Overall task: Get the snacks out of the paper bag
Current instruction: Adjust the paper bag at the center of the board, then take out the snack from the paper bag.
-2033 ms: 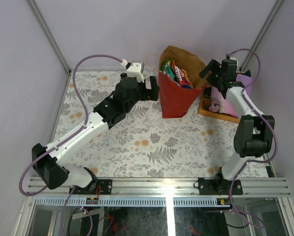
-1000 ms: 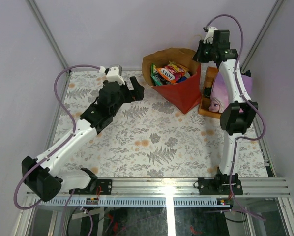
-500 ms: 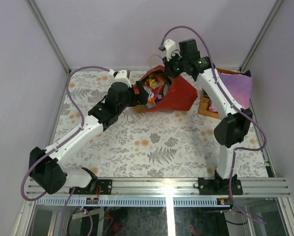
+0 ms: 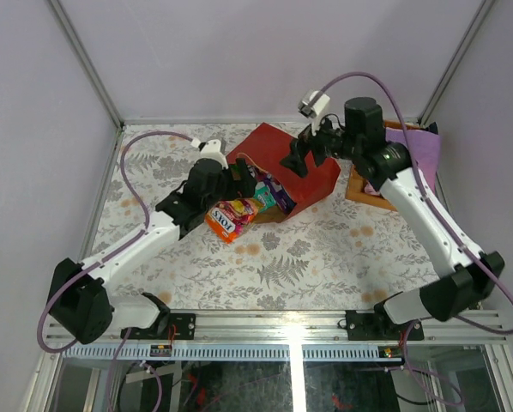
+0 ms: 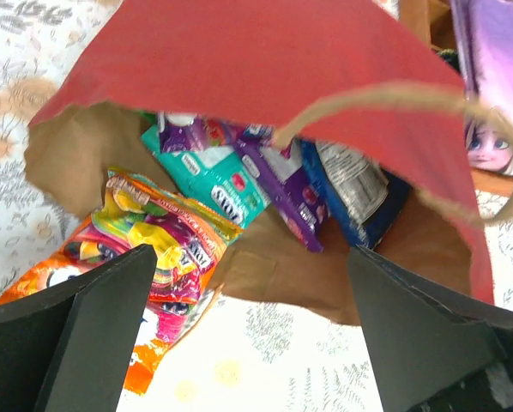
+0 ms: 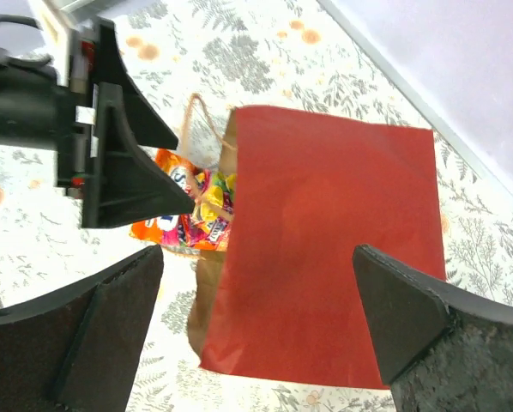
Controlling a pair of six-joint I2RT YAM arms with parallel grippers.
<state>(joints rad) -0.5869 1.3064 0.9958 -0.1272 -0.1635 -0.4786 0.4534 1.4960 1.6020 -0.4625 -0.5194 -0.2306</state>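
Plainly, left end effector (image 5: 248, 257) and right end effector (image 6: 256, 253) gape wide, empty.

The paper bag (image 4: 312, 172) is matt kraft paper, red outside, brown inside. The snacks (image 5: 175, 240) are glossy, crinkled plastic film. Floral-printed cloth covers the surface (image 4: 308, 262).

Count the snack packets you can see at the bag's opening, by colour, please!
Orange packet: 1
Teal packet: 1
Purple packets: 2
Blue packet: 1
Total: 5 showing; more may hide deeper in the paper bag.
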